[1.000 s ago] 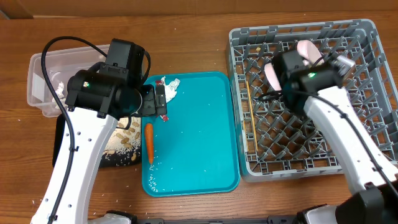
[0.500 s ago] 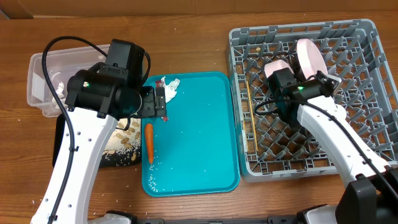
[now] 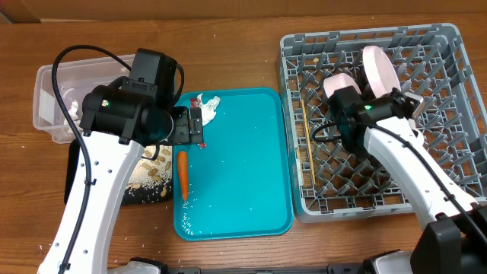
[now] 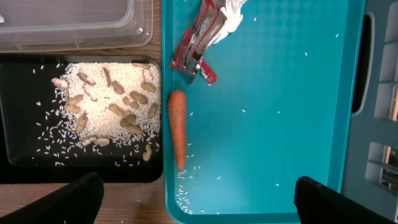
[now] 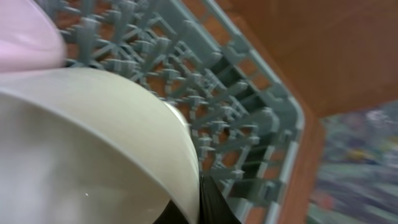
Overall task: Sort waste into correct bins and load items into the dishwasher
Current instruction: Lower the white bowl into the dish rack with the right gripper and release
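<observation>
Orange carrot (image 4: 177, 127) on the teal tray (image 4: 280, 124), just above the left end effector (image 4: 199, 186) in the wrist frame. Fingers spread wide toward the lower corners, nothing held. Long axis up-and-down in frame, square across the closing line, slightly left of centre. Further up, red wrapper (image 4: 198, 50) and crumpled tissue (image 4: 233, 9). Far off in the grey dish rack (image 5: 249, 124), right end effector (image 5: 200, 202) pinched together at a white dish (image 5: 93, 155) rim. Likely the left arm's pick.

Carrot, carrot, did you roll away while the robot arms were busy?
No. The carrot lies in the same spot as before, lengthwise along the left edge of the teal tray, beside the black tray.
</observation>
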Controlling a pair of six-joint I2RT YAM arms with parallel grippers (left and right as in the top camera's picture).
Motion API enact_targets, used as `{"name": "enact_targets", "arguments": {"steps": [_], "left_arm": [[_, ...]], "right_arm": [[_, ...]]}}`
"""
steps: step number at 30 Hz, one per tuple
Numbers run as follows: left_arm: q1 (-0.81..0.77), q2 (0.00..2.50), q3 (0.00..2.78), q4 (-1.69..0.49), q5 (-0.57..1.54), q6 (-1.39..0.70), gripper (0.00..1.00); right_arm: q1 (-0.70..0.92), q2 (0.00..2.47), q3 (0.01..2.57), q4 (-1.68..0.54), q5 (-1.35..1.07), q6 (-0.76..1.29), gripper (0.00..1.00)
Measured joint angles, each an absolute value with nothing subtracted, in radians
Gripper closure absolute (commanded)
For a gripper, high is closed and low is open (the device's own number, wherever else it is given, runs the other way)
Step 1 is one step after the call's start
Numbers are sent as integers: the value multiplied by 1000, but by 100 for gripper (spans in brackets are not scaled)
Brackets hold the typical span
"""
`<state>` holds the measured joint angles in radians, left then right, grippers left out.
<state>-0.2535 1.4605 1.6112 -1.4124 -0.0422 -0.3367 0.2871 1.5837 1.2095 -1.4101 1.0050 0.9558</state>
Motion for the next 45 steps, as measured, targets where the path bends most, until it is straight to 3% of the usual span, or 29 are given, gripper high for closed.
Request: {"name": "enact_targets", "arguments": {"steps": [7, 22, 34, 45], "left_arm": [[-253, 1460, 1611, -1386, -42, -337, 0], [-253, 1460, 1611, -1389, -42, -337, 0], [-253, 1460, 1611, -1391, -42, -337, 0], [-253, 1460, 1611, -1401, -42, -337, 0]], "right_arm": [[368, 1584, 1236, -1505, 1062, 1088, 96], [364, 1584, 1219, -1383, 1105, 1132, 96], [301, 1584, 1120, -1131, 1022, 1005, 96], [304, 1587, 1122, -1190, 1027, 921, 96]]}}
